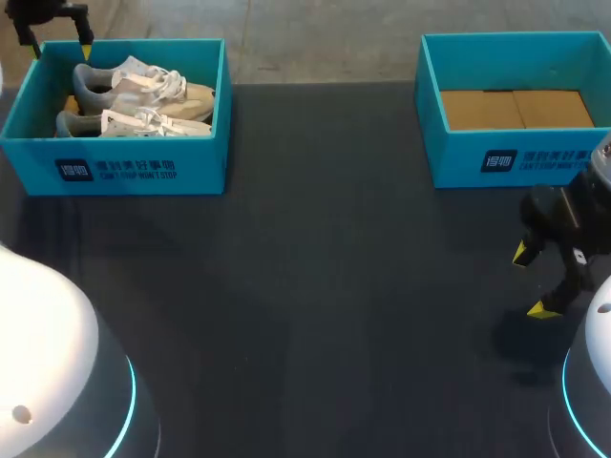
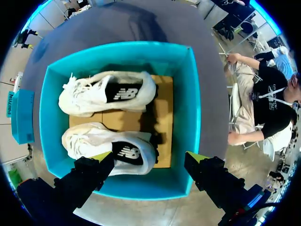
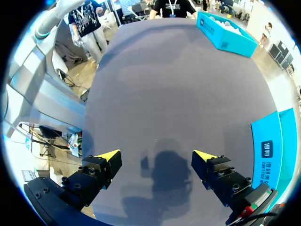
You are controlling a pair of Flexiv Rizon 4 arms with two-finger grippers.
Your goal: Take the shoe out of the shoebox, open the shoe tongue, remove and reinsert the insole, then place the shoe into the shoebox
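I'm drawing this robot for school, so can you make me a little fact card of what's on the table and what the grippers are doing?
shoes: two, white, side by side inside the left shoebox
left shoebox: blue, open top, far left of the table
left gripper: open, above the shoes, holding nothing
right gripper: open, over bare table, holding nothing
second box: blue, far right, only brown cardboard shows inside

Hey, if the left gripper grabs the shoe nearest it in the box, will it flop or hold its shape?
The shoe probably holds shape along its thick sole, though the soft-looking upper may squash. Sitting upright in the shoebox, it likely won't roll.
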